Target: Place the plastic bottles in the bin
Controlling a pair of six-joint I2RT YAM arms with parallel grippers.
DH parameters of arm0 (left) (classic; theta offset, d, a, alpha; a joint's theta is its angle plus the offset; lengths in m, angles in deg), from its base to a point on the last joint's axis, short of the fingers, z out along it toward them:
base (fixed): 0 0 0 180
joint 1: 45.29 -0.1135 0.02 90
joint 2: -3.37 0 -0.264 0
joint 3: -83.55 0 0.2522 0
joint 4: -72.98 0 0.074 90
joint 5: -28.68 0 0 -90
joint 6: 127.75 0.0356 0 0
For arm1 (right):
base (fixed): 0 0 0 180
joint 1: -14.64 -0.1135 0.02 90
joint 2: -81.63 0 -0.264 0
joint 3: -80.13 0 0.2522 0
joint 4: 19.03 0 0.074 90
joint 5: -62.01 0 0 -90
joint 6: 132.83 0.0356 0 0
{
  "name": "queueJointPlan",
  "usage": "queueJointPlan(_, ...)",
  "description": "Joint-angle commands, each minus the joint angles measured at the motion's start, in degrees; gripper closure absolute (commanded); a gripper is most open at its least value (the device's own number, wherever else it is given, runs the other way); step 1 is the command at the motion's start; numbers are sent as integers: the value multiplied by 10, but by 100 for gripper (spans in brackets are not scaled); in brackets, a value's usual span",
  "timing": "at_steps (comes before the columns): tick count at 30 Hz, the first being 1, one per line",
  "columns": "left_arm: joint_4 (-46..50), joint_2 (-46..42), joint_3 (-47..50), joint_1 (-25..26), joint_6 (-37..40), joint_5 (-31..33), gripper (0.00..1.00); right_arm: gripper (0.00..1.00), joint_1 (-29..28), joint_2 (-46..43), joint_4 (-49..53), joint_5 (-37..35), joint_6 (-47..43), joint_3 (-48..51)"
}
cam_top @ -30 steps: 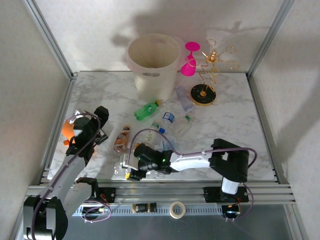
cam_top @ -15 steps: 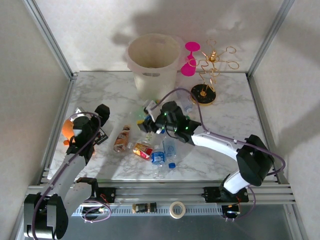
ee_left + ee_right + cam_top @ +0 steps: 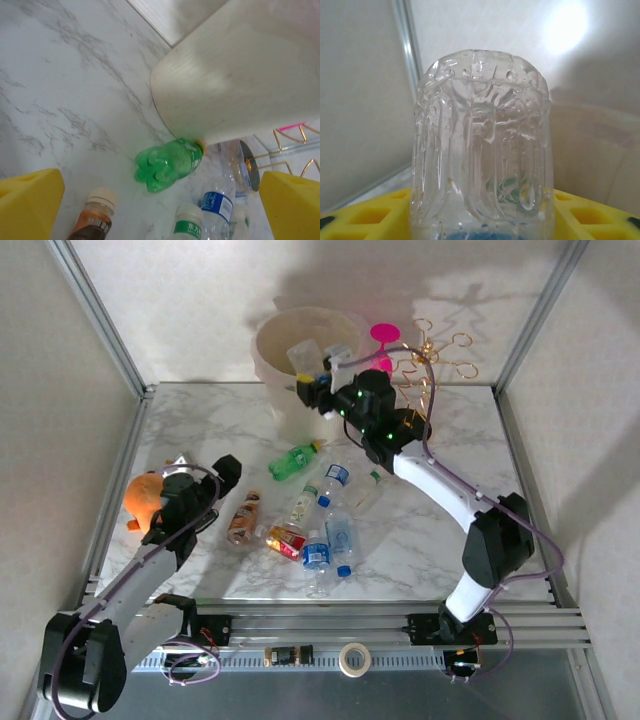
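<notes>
Over the bin now, not the table, right jaws tight on a clear bottle; left jaws wide apart.

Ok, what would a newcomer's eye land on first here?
The right gripper reaches to the back, holding a clear bottle over the mouth of the bin. Nearer, plastic bottles lie scattered on the marble table, a green bottle at the bin's foot. The left gripper hangs open beside an orange plush toy.
</notes>
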Motion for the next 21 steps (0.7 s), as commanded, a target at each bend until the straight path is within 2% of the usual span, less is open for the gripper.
queueJointPlan(1,-14,15,9,21,15,4,1,51,15,39,-38,-17,26,-75)
queueJointPlan(6,-44,38,14,47,6,-1,1,51,32,124,-46,-38,21,-183)
queueJointPlan(13,-28,32,22,64,7,-2,0,51,48,242,-15,-40,16,-344)
queueJointPlan(21,-20,28,25,66,8,0,0,50,53,319,-21,-31,5,-417)
